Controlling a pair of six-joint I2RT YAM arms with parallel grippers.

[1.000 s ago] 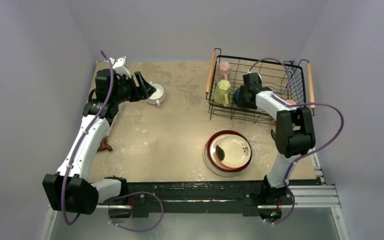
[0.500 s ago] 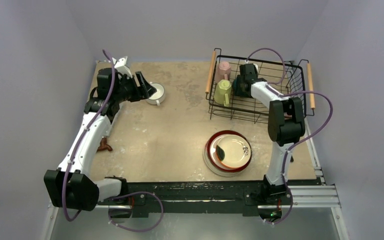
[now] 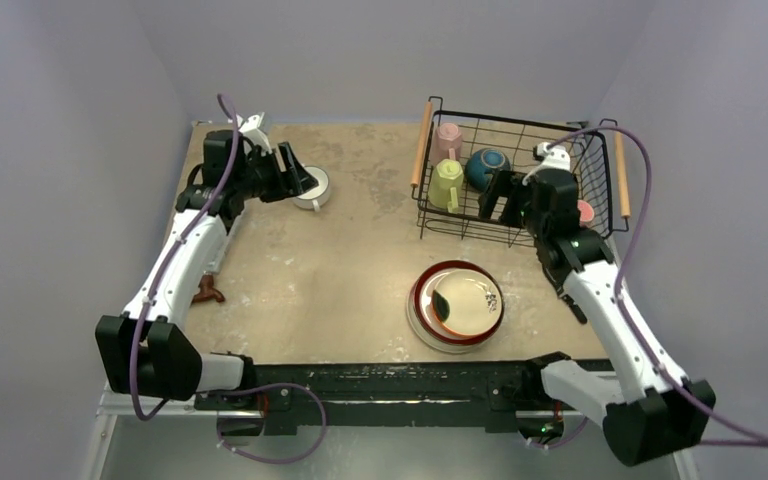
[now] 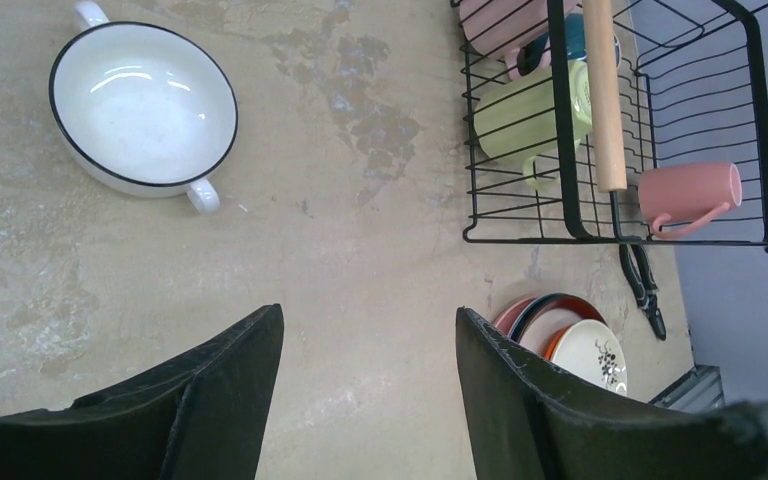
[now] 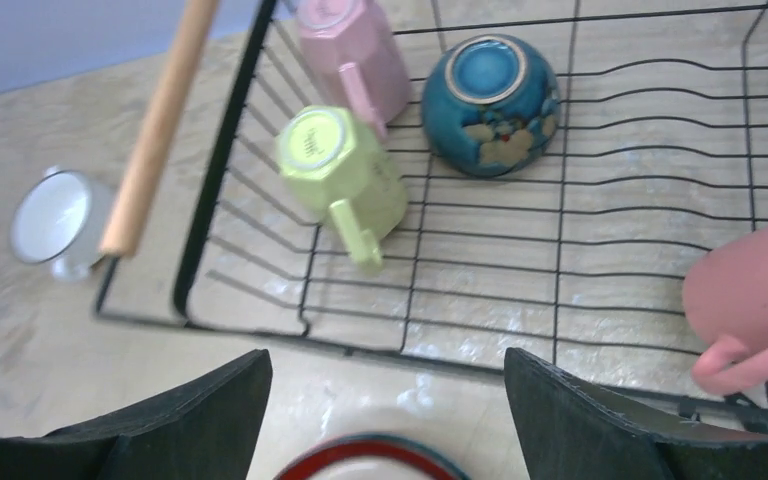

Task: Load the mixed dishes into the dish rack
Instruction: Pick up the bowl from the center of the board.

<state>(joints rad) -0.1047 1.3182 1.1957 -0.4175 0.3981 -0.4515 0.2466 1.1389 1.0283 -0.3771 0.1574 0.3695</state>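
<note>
Four dishes sit in the dish rack: pale pink mug, yellow-green mug, teal bowl upside down, and salmon mug at the rack's right end. Not yet loaded: white bowl on the table, far left, and the plate stack near centre.

We see the left gripper w/ jaws apart and nothing between them, held above the table near the white bowl. Right gripper is spread wide and empty too, over the rack's near edge.

Handling, our guess: the white bowl is rigid, glazed, prob slippery, and chips if dropped. Its two side handles look small, so we'd pinch the rim wall, one finger inside. The plates lie flat and stacked, so it's hard to get a finger under; the rim edge is the only hold.

Hard to tell: plate count, since the top cream plate partly covers the rest. The salmon mug is cut off in the right wrist view. Black pliers lie by the rack, not ours.
</note>
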